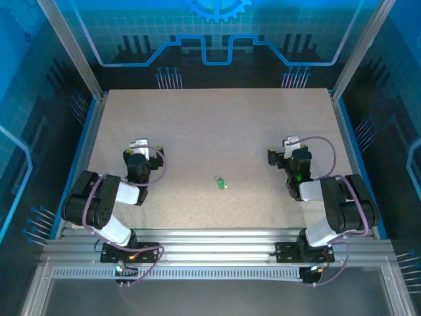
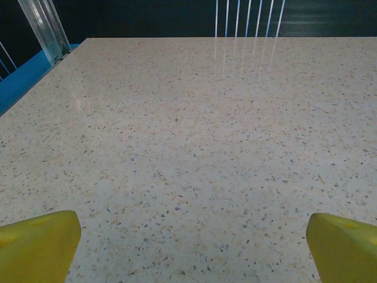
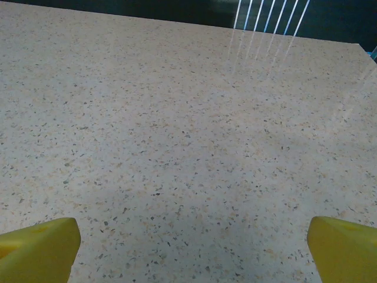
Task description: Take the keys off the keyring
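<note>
The keyring [image 1: 220, 182], a small bright-green tag, lies on the speckled table between the two arms, slightly toward the near edge. A tiny pale grey bit at its lower-right end looks like the keys [image 1: 225, 187], too small to make out. My left gripper [image 1: 146, 145] sits well to the left of the tag and my right gripper [image 1: 290, 145] well to its right, both pointing away from me. In the left wrist view the left gripper [image 2: 194, 247] is open, its yellow fingertips [image 2: 38, 244] wide apart over bare table. The right gripper [image 3: 194, 247] is open the same way.
The table [image 1: 210, 125] is a pale speckled slab edged by blue rails and metal posts [image 1: 72, 49] at the back corners. Dark panels wall in the far side. Both arm bases are bolted to the slotted rail [image 1: 210, 240] at the near edge.
</note>
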Robot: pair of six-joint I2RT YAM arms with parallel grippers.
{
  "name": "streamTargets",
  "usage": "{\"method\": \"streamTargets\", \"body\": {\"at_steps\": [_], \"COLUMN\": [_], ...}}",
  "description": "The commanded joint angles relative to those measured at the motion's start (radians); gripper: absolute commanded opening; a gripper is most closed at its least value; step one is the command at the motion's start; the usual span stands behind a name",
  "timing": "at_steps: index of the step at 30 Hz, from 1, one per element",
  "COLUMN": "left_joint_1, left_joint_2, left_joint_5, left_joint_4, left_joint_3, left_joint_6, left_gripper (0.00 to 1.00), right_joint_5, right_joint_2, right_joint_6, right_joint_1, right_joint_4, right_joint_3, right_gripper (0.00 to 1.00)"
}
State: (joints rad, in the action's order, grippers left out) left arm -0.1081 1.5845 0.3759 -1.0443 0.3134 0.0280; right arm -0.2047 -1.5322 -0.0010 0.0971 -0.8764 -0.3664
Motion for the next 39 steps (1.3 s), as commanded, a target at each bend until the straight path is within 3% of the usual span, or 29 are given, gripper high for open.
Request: {"method": "streamTargets", "body": {"at_steps": [1,31,39], "left_joint_1": [0.01,0.02,0.052], "left_joint_2": [-0.015,-0.017,-0.025], "left_joint_5": [-0.017,-0.03,-0.074], "left_joint_4": [-0.008,0.02,0.07], "left_joint_3": [0.02,0.031,0.05], "left_joint_6": [-0.003,-0.015,-0.042], "left_gripper": [0.99,0.99,0.99], "right_joint_5": [0.003,0.019,-0.123], "right_joint_2": [-0.006,-0.004,0.219], "right_joint_6": [-0.001,0.001,0.011], "right_joint_1": [0.0,-0.011,0.058], "right_joint_4": [-0.035,-0.026,0.379], "right_joint_3": [-0.02,-0.023,-0.158], "right_gripper": [1.0,1.0,1.0]}}
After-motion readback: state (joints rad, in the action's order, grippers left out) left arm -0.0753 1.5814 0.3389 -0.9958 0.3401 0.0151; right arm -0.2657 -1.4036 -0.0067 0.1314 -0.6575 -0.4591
